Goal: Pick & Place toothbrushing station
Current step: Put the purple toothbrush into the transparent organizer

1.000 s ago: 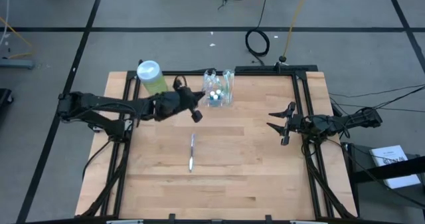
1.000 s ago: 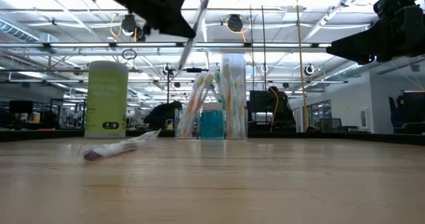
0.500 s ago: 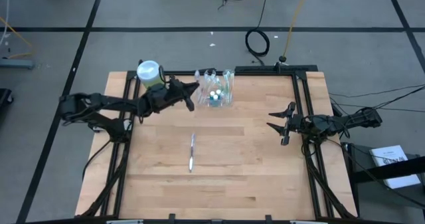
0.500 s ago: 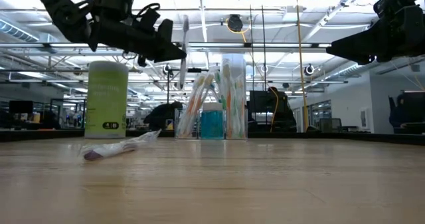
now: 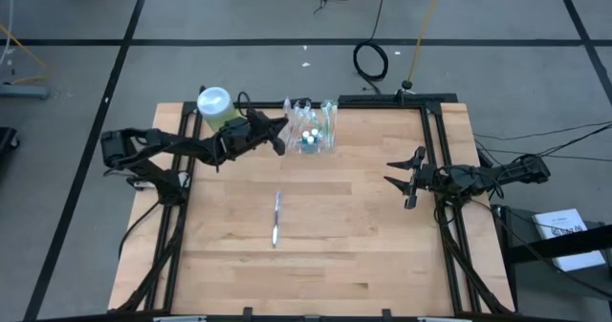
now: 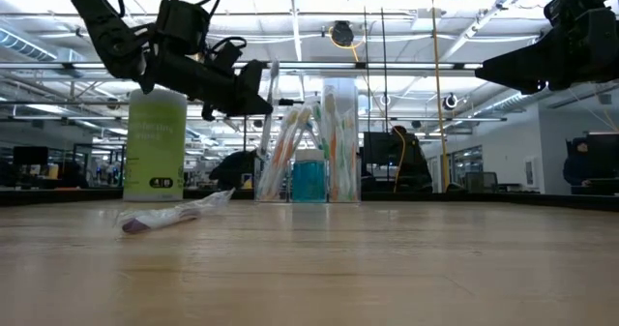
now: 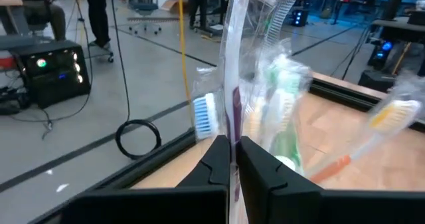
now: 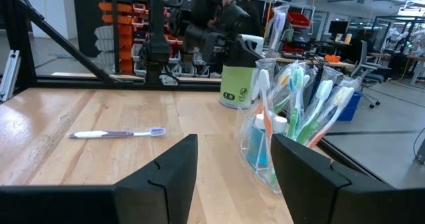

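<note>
The toothbrushing station (image 5: pixel 313 131) sits near the middle of the table's (image 5: pixel 363 246) far edge, a clear holder stuffed with toothbrushes; being see-through, its walls are hard to trace in the low view. The left gripper (image 5: pixel 277 139) is up in the air just beside it, fingers pinched tight on a wrapped toothbrush (image 7: pixel 234 84) with a purple handle. In the left wrist view the wrapper runs off the frame, so its full length is cut off. Behind that arm, at the far left corner, stands a light-green bottle (image 5: pixel 216 110), partly hidden by the arm from above. Another wrapped toothbrush (image 5: pixel 275 219) lies flat mid-table. The right gripper (image 5: pixel 405 182) hovers by the right edge, fingers partly open, holding nothing.
</note>
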